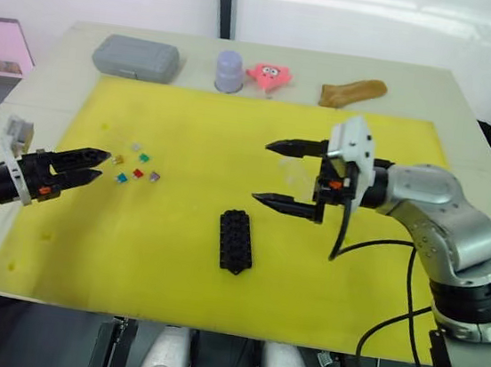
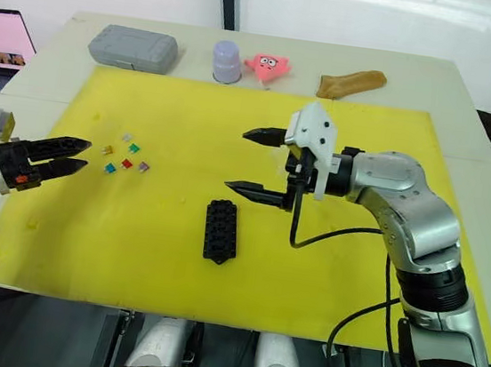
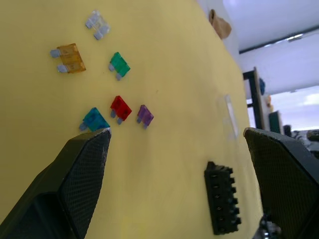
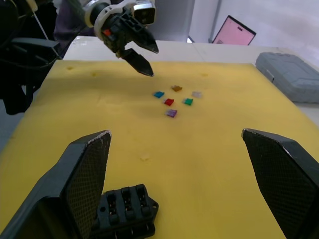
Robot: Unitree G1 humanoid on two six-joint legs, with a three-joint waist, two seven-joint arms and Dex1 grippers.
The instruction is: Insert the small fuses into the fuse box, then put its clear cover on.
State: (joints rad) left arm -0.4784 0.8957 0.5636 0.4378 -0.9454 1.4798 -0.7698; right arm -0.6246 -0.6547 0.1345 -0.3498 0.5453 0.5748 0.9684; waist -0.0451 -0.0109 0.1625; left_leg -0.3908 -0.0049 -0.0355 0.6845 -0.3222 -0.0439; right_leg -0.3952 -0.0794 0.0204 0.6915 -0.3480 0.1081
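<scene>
A pale table (image 1: 45, 60) carries a yellow mat (image 1: 233, 137) that covers most of its top. Over the mat's right half the right gripper (image 1: 275, 173) hangs with its jaws spread wide and nothing between them. The clear cover (image 1: 293, 177) lies flat on the mat around that gap, faint and hard to trace. Just in front of the gripper, apart from it, the fuse box (image 1: 235, 240) lies on the mat with its slotted face up. Well to the left, the left gripper (image 1: 97, 165) hovers low with its jaws parted, empty, tips just beside the small fuses (image 1: 137, 167), a loose cluster lying flat on the mat. Along the table's far edge sit a grey case (image 1: 137, 57), a lilac cup (image 1: 230, 71), a pink star toy (image 1: 271, 76) and a brown object (image 1: 353, 92)
</scene>
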